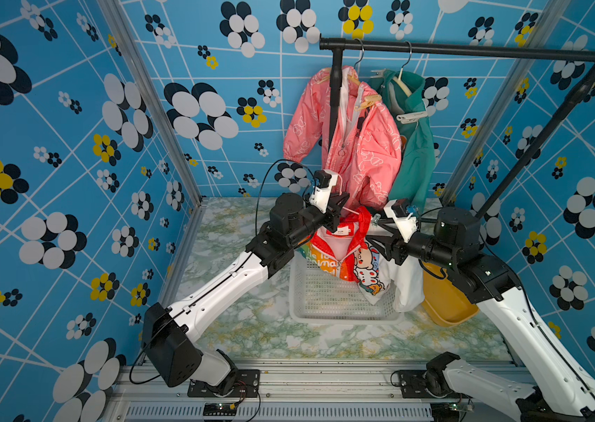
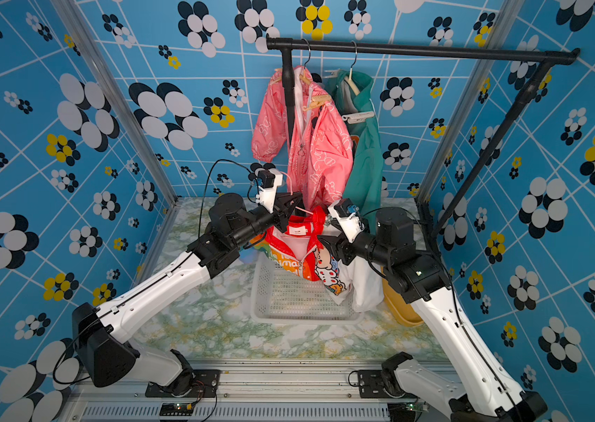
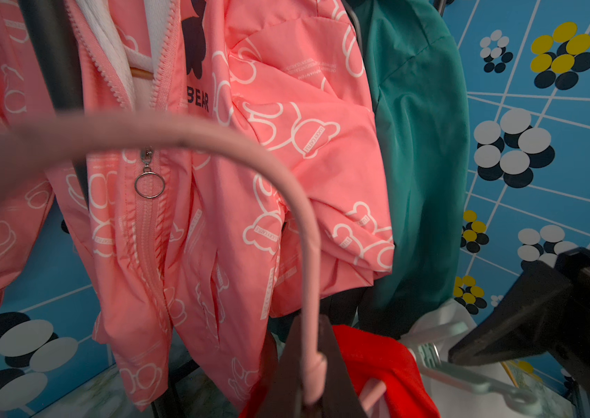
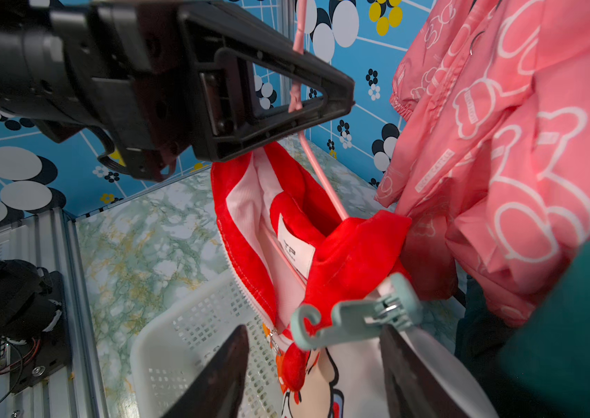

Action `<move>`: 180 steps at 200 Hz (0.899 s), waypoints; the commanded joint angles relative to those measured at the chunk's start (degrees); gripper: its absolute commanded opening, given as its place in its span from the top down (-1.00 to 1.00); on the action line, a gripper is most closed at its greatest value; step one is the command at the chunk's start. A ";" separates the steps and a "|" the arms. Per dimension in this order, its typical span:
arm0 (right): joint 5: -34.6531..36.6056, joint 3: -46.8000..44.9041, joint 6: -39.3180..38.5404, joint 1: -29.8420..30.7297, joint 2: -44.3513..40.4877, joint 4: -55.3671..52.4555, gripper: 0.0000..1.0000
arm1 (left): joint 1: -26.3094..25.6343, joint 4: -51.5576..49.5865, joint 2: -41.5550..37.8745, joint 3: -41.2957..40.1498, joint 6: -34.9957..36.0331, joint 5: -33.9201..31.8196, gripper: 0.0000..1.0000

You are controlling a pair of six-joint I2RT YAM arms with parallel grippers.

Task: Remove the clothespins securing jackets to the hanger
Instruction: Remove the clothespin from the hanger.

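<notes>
My left gripper (image 1: 339, 206) (image 3: 313, 362) is shut on the hook of a pink hanger (image 3: 213, 141) that carries the white jacket with red trim (image 1: 361, 263) (image 4: 340, 253) above the basket. A pale green clothespin (image 4: 358, 315) (image 1: 375, 218) is clipped at this jacket's red collar. My right gripper (image 4: 313, 333) (image 1: 380, 224) stands open just below it, one finger on each side. On the rail hang the pink jacket (image 1: 358, 146) with a tan clothespin (image 1: 370, 98) and the teal jacket (image 1: 416, 146) with a whitish-grey clothespin (image 1: 412, 116).
A white perforated basket (image 1: 339, 299) sits on the marble floor under the held jacket, with a yellow tub (image 1: 445, 303) to its right. The black rail (image 1: 471, 49) and its upright post (image 1: 334, 102) stand at the back. Patterned walls close in on both sides.
</notes>
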 commanded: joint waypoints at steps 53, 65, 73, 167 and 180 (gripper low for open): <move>11.18 -0.60 -3.99 0.31 -6.77 -1.56 -0.23 | 0.38 -2.86 -6.41 -2.20 6.89 9.08 1.00; 10.60 -0.06 -4.53 0.30 -6.78 -2.31 -0.24 | 1.08 -3.10 -7.29 -2.74 7.03 13.55 1.00; 10.00 0.41 -4.91 0.25 -6.54 -2.66 -0.24 | 1.68 -3.08 -7.84 -2.93 6.88 16.75 1.00; -4.33 1.78 -8.25 0.33 -6.94 -4.19 -0.27 | 5.21 -5.75 -7.13 0.36 6.58 33.11 1.00; -5.42 2.13 -8.81 0.35 -6.83 -4.40 -0.26 | 5.29 -5.25 -6.61 0.66 6.49 33.96 1.00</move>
